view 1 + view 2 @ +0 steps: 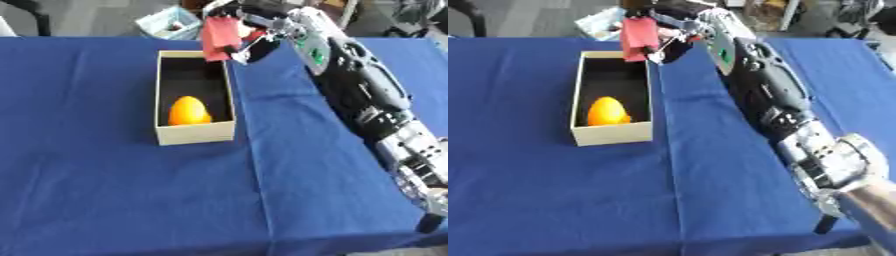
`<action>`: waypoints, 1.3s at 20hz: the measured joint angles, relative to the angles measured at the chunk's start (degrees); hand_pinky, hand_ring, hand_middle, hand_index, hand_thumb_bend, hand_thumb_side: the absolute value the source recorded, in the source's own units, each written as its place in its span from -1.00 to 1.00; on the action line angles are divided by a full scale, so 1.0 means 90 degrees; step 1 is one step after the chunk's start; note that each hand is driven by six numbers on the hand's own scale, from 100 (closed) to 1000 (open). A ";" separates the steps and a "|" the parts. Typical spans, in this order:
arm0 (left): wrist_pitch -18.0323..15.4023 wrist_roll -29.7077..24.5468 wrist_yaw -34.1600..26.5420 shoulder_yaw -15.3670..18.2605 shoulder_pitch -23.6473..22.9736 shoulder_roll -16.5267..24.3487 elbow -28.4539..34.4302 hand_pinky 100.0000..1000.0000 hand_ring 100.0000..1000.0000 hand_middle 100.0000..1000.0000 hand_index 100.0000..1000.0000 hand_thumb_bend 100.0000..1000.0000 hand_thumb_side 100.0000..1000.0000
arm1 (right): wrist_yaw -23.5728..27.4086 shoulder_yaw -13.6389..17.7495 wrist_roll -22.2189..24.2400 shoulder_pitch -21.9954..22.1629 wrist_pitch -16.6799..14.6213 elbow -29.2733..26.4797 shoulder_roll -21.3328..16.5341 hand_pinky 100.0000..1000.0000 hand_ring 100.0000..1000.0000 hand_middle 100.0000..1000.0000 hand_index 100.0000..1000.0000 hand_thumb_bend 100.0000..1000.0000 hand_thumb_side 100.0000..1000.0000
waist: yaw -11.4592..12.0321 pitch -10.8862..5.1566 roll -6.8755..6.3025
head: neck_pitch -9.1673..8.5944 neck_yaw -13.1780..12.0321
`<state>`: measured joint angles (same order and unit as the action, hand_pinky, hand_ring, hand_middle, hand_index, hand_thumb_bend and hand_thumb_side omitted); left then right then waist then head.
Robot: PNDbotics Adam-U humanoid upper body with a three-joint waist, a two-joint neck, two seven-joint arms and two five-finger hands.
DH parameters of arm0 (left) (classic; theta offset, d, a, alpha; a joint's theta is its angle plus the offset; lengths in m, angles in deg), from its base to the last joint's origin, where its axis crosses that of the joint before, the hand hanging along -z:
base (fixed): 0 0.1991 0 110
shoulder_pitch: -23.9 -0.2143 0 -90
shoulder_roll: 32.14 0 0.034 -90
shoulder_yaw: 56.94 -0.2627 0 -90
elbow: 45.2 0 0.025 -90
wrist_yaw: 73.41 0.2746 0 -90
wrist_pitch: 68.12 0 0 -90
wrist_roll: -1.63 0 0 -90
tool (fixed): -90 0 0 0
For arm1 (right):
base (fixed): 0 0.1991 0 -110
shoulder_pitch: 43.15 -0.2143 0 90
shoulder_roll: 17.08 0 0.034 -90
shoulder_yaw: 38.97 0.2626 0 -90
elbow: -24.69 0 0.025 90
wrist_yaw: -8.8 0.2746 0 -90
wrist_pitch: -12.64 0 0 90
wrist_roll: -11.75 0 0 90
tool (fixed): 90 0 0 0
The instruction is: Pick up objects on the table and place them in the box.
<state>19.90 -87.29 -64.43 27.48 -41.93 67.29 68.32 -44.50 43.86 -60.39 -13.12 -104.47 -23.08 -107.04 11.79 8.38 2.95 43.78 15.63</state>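
Fingers of the right robot hand (249,30) are curled round a red, flat-sided object (219,37), which hangs from them with its lower end just above the far right corner of the box (194,134). What the red object is cannot be made out beyond its colour and blocky shape. The right arm (359,85) runs in from the near right corner of the worktop (105,190) and stretches diagonally toward the far edge, so the hand sits almost at the worktop's far edge, over the box's far end.

The box is a long, pale cardboard one with a dark inside, lying lengthwise from near to far, left of the worktop's middle. An orange, egg-shaped object (189,111) already lies inside it, toward the near end. The rest of the blue cloth shows no other loose object. The left robot hand is not seen in either view.

The step in hand looks like the carry-and-place of the red object: it is lifted and at the box, but not yet clearly over the opening. The next move would call for shifting the hand a little leftward and nearer, so the object clears the right wall, then lowering it and letting the fingers spread to drop it into the free far half.
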 measured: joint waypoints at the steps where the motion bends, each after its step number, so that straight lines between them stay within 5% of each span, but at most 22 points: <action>1: -0.0016 -0.0018 -0.0042 -0.0021 0.0045 -0.0051 0.0001 0.29 0.12 0.17 0.59 -1.00 0.72 | -0.0064 0.0038 -0.0031 -0.0012 0.0032 0.0083 0.0061 0.53 0.27 -0.13 0.92 -1.00 -0.90 | 0.0052 0.0018 0.0000 | -0.0001 0.0032; 8: -0.0069 -0.0118 -0.0148 -0.0064 0.0128 -0.0231 0.0003 0.29 0.12 0.18 0.60 -1.00 0.75 | -0.0560 0.0175 -0.0232 0.0022 0.0193 0.0603 0.0359 0.54 0.33 0.02 0.93 -1.00 -0.67 | 0.0173 0.0112 0.0012 | -0.0005 0.0129; 14: -0.0069 -0.0126 -0.0144 -0.0060 0.0109 -0.0250 0.0003 0.29 0.12 0.18 0.60 -1.00 0.75 | -0.0896 0.0197 -0.0094 0.0112 0.0168 0.0850 0.0400 0.65 0.64 0.76 1.00 -1.00 0.19 | 0.0168 0.0130 0.0032 | -0.0005 0.0128; 17: -0.0066 -0.0124 -0.0116 -0.0055 0.0057 -0.0250 0.0003 0.29 0.12 0.18 0.60 -1.00 0.75 | -0.0941 0.0197 0.0181 0.0111 0.0117 0.0868 0.0397 0.70 0.74 0.99 1.00 -1.00 0.41 | 0.0128 0.0130 0.0031 | -0.0005 0.0125; 22: -0.0041 -0.0094 -0.0080 -0.0009 -0.0040 -0.0250 0.0003 0.29 0.12 0.18 0.60 -1.00 0.76 | -0.0825 0.0206 0.0411 0.0110 0.0091 0.0652 0.0334 0.72 0.76 1.00 1.00 -1.00 0.59 | 0.0000 0.0130 0.0024 | -0.0005 0.0082; 26: 0.0005 -0.0041 0.0018 0.0053 -0.0199 -0.0247 0.0004 0.29 0.12 0.18 0.60 -1.00 0.76 | -0.0557 0.0163 0.0293 0.0119 0.0095 0.0256 0.0121 0.69 0.74 1.00 1.00 -1.00 0.28 | -0.0177 0.0129 -0.0010 | -0.0005 0.0011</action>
<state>19.95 -87.66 -64.27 27.96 -43.72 65.06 68.36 -49.52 45.33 -57.75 -12.05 -103.62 -20.77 -105.95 10.20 9.55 2.86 43.73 15.73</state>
